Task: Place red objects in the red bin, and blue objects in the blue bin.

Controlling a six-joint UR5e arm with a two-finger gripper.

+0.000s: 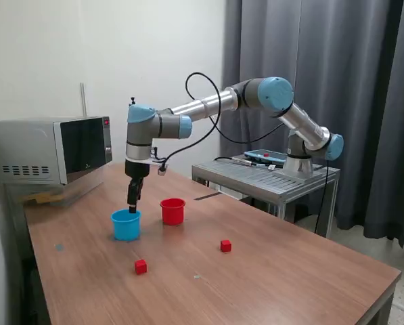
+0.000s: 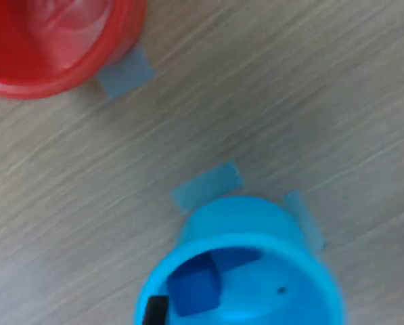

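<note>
The wooden surface (image 1: 269, 271) carries everything, with a grey microwave (image 1: 49, 150) on its far corner at the exterior view's left. The arm reaches over from a metal stand, and its pincer (image 1: 132, 201) hangs straight down just above the blue bin (image 1: 126, 225); whether it is released or clenched cannot be told, since only dark fingertip edges show in the wrist view. The red bin (image 1: 172, 211) stands just beside the blue one, toward the exterior view's right, the two apart. Two red cubes (image 1: 141, 267) lie on the surface nearer the camera, well apart from each other. A dark blue cube (image 2: 193, 290) lies inside the blue bin, another seemingly touching it.
</note>
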